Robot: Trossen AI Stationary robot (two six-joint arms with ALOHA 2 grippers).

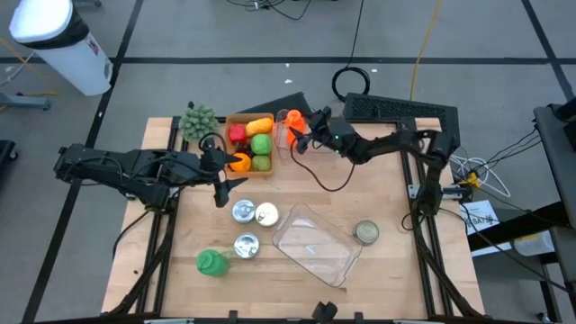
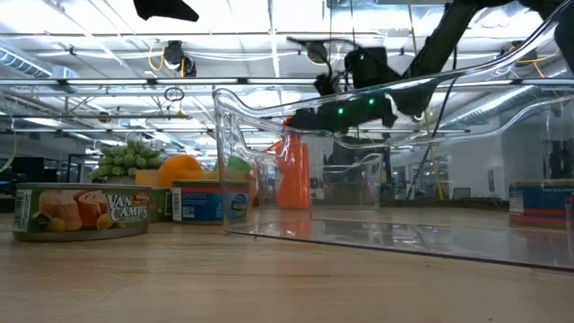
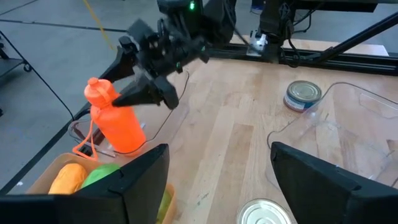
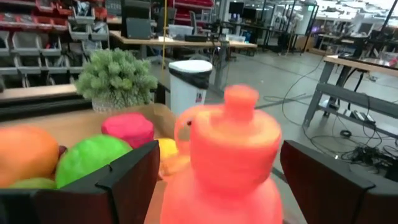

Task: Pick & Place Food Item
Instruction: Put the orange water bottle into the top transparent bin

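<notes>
Left gripper [image 1: 225,176] hovers just beside the food box [image 1: 236,120], jaws apart, holding nothing. Right of that box stands the orange bottle [image 1: 292,124]; right gripper [image 1: 302,137] straddles it, jaws wide, not gripping.

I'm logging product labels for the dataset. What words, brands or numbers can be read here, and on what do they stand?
"VAN CAMP'S": on the side label of the nearest can, low view.
The blue-labelled can behind it: print too small to read.
The can at the right edge: label blurred, unreadable.
The orange bottle and the white bin: no readable text.
</notes>
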